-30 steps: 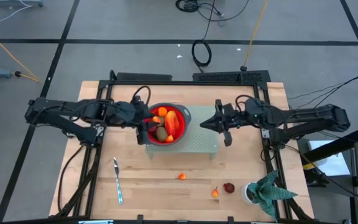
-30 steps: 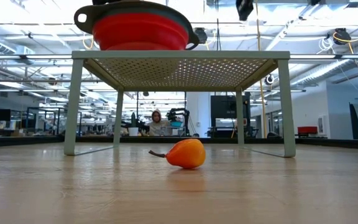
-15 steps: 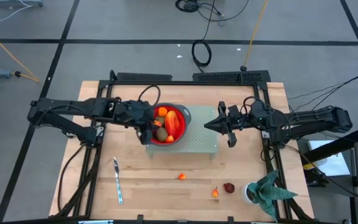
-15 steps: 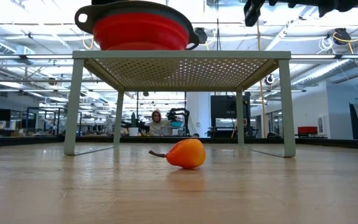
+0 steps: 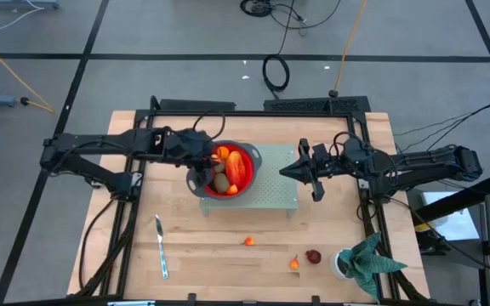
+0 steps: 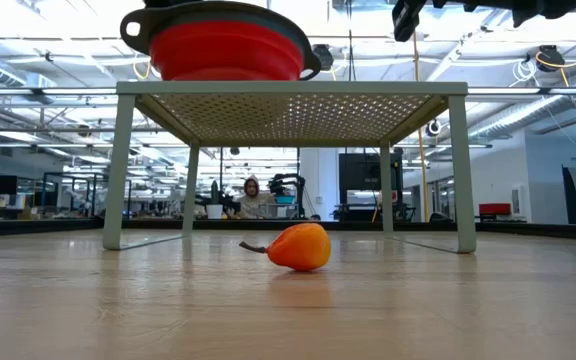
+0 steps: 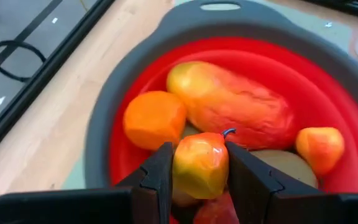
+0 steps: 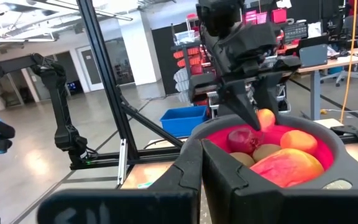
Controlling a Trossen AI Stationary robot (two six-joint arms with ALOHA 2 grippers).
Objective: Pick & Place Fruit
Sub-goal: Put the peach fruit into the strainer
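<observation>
left hand (image 7: 199, 163): over red bowl (image 5: 243, 182), clamped on small yellow-orange fruit (image 7: 199, 165) (stem up)
right hand (image 5: 289, 170): fingers closed, empty, above rack (image 5: 275, 194)

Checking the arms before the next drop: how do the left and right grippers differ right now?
The left gripper is shut on a small yellow-red fruit; the right gripper is shut and holds nothing. The left gripper hangs over the red bowl; the right gripper waits beside it, over the perforated stand. Both have dark fingers.
</observation>
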